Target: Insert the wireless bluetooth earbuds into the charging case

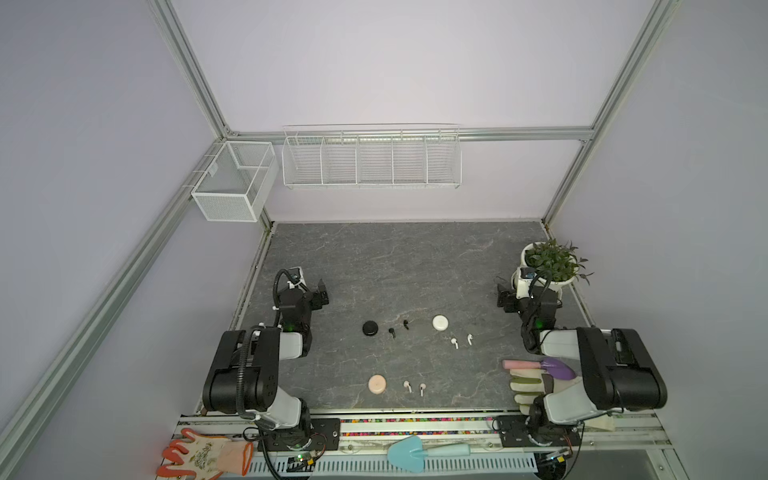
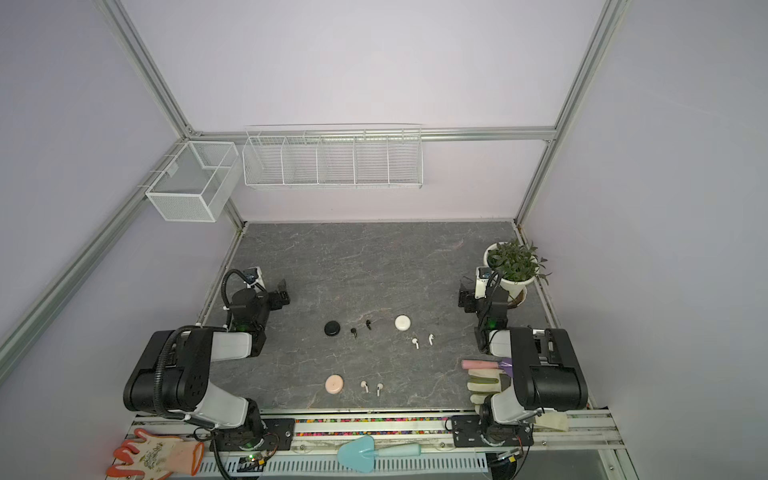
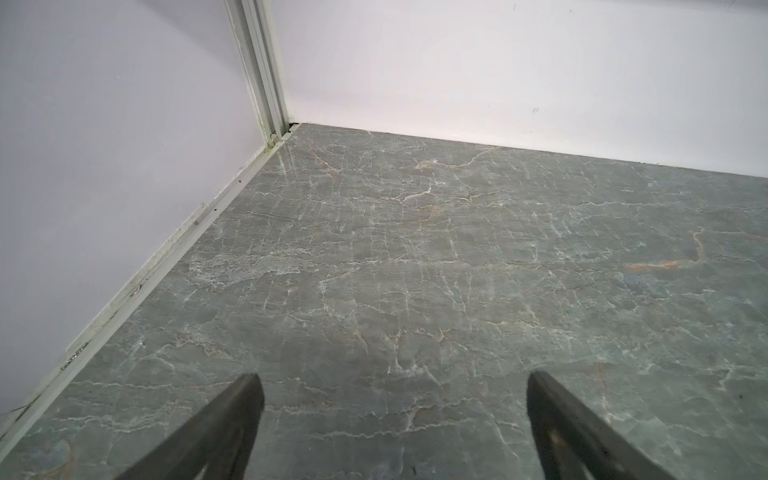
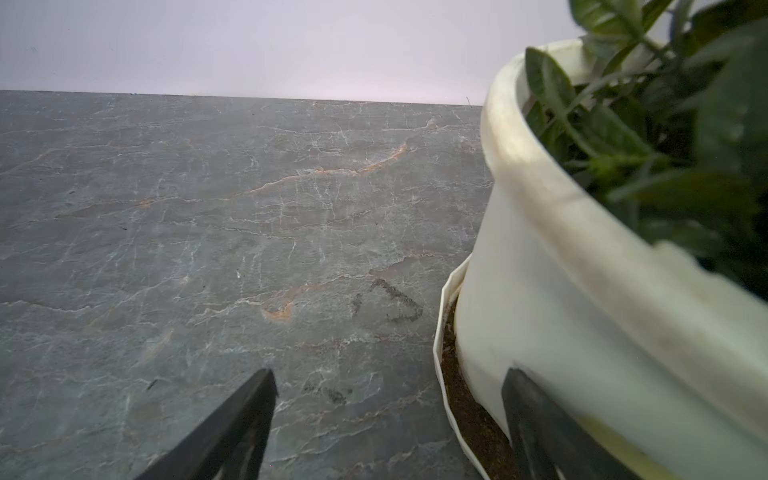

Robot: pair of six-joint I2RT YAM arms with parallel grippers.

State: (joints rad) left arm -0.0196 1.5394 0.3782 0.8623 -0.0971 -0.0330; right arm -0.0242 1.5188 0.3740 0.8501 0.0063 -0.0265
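Six little stemmed pieces to account for, so sweeping from the left: left hand hangs over the desk, grey veined stone, fingers spread wide and gripping nothing. Next, black charging case, a smooth round puck, lid down as far as both top views tell. Just right of it, the black earbuds lie flat and apart, long axes running front to back, bulbs toward the back wall, stems toward the near edge. Closer to that edge sits the pink charging case, same puck shape, with the pink earbuds beside it, side by side, not touching, stems aimed at the near edge too. On to the white charging case, then the white earbuds to its right, stems nearward and leaning in toward each other. All six lie out on the stone. Right hand is released and empty as well, one finger just beside the white pot, which stands in a saucer holding soil and carries a leafy green plant
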